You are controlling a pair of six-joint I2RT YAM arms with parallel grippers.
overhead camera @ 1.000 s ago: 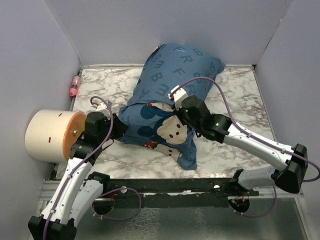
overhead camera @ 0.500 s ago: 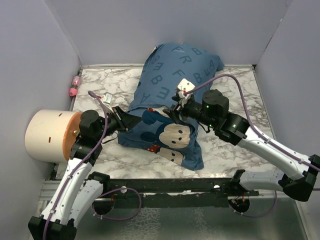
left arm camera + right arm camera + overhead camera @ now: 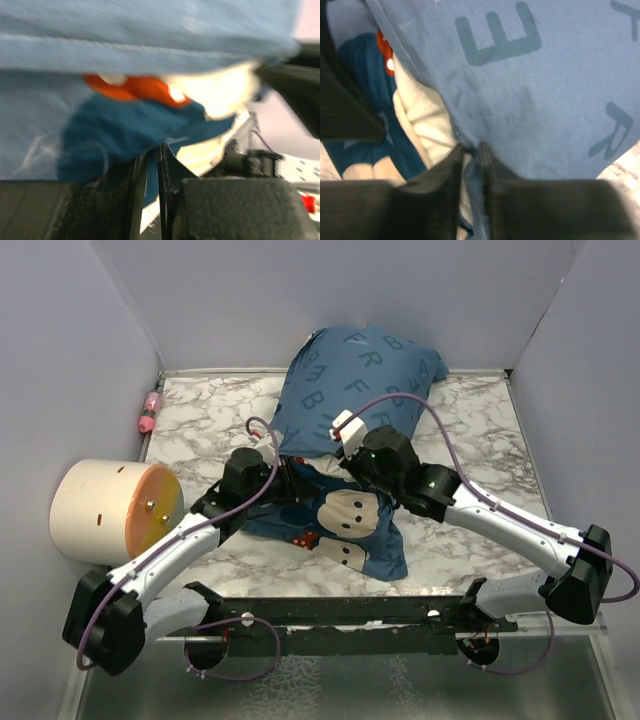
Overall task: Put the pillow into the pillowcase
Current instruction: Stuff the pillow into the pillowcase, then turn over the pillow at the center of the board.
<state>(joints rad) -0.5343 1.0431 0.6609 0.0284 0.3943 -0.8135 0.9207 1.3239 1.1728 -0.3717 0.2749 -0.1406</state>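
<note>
your left arm (image 3: 170, 550) is swinging in from the bench's left side, where it was a second ago. the left jaws are now sitting at the left edge of the floppy blue fabric pillowcase (image 3: 350, 370) printed with pale letters and mouse faces, just where the plump lettered half is meeting the flat mouse-face half. in the blurred left wrist view they are standing nearly together with a sliver of dark blue cloth in the slit, but they are empty, with the cloth behind them.

your right arm (image 3: 500, 525), which was lifting back half a second ago, is down again on the same band from the other side. the right jaws are pinching a pleat of the lettered cloth between them.

the left corner that was being stretched out sideways is now let go and lying loose. the mouse-face end is lying slack on the white marble-patterned bench (image 3: 200, 430), trailing toward you.

the large plump white pillow is not showing as such. the swollen lettered half, leaning on the back wall, is suggesting that it is sitting inside there. i am judging that the stuffing is mostly done and that you are now dealing with the slack open end.
</note>
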